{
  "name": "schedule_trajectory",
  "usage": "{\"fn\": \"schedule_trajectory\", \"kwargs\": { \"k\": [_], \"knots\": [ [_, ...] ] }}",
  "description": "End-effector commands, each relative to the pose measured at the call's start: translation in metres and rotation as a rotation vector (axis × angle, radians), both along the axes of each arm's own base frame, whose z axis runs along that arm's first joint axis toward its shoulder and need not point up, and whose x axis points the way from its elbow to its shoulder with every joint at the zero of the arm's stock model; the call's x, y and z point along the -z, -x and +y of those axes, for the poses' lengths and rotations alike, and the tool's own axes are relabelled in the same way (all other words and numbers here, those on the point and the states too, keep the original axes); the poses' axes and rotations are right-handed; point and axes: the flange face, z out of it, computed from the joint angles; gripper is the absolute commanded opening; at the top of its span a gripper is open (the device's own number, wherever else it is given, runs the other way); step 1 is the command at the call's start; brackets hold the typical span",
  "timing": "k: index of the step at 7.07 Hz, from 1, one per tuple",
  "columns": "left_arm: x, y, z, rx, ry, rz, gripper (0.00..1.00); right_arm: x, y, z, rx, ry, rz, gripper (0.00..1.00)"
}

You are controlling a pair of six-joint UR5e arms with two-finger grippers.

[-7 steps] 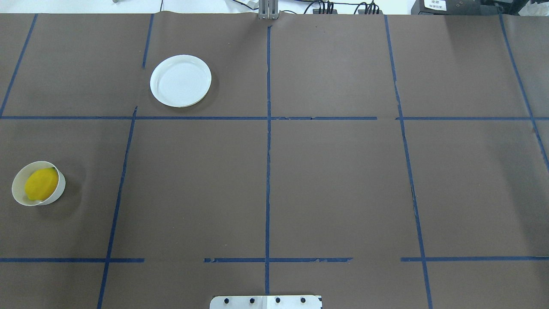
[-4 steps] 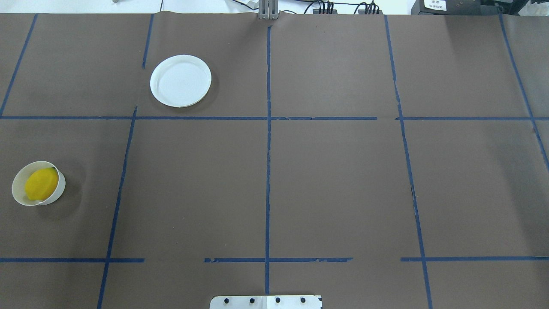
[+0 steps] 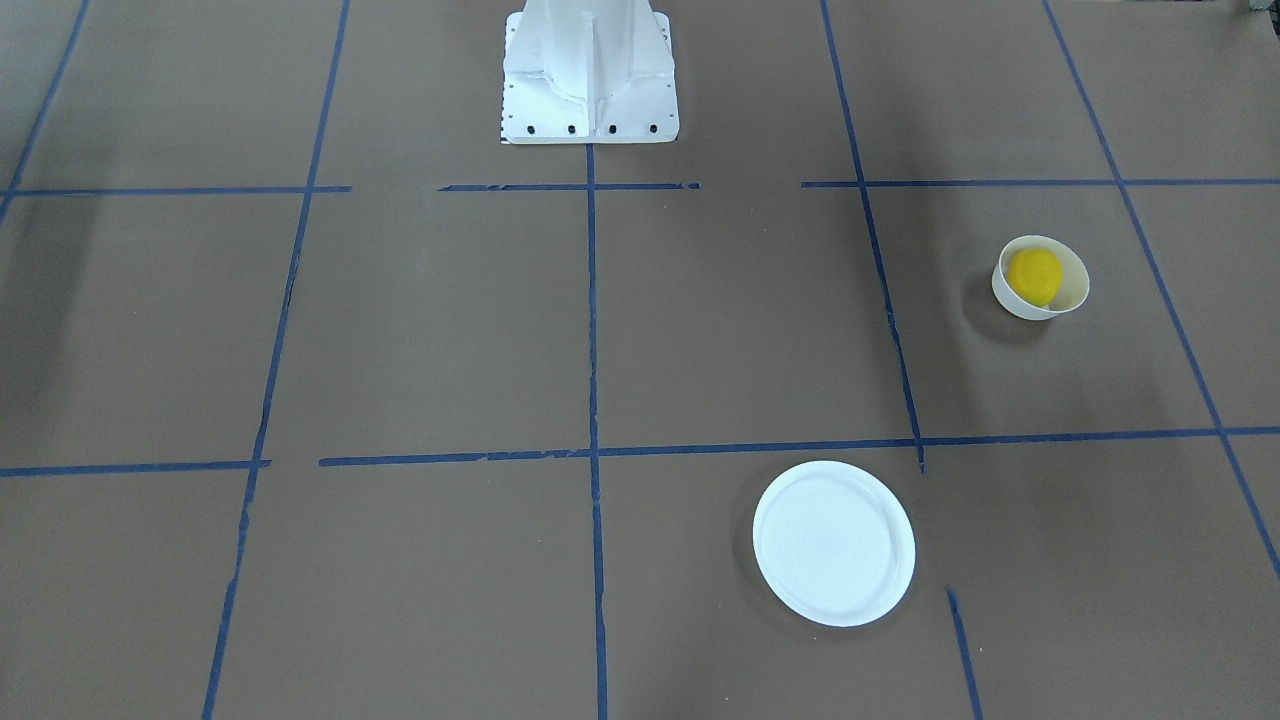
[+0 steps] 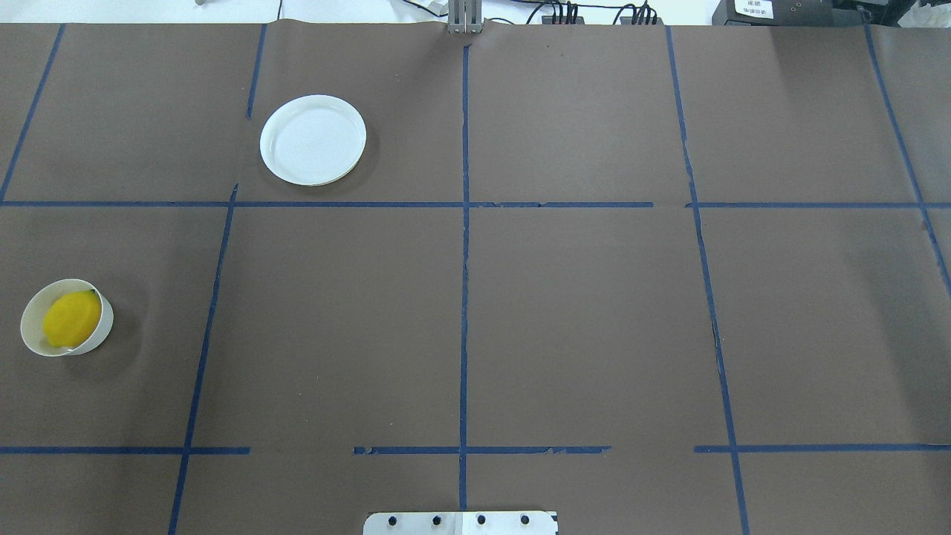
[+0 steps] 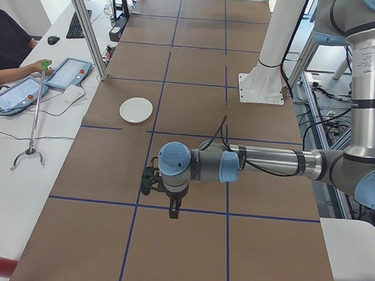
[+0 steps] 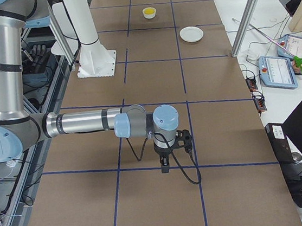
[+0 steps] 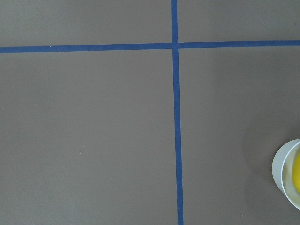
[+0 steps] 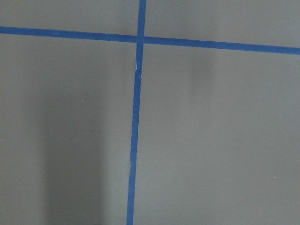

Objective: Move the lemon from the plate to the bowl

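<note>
The yellow lemon lies inside the small deep white bowl at the table's left side; both also show in the front-facing view, lemon in bowl. The flat white plate stands empty farther back, also in the front-facing view. The left wrist view catches the bowl's edge at its right border. My left gripper and right gripper show only in the side views, pointing down above the table; I cannot tell whether they are open or shut.
The table is covered in brown paper with a grid of blue tape lines. The robot's white base stands at the table's near edge. An operator sits with tablets on a side desk.
</note>
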Motion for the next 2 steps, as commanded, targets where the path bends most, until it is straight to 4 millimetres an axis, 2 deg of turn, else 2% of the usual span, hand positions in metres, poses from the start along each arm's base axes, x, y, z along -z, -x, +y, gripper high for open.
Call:
{"fn": "schedule_trajectory", "kwargs": {
  "k": [1, 2],
  "knots": [
    [0.0007, 0.0000, -0.0001, 0.000, -0.001, 0.000, 1.00, -0.0001, -0.0001, 0.0000, 0.000, 0.000, 0.001, 1.00],
    [0.0007, 0.0000, -0.0001, 0.000, -0.001, 0.000, 1.00, -0.0001, -0.0001, 0.0000, 0.000, 0.000, 0.001, 1.00]
  ]
}}
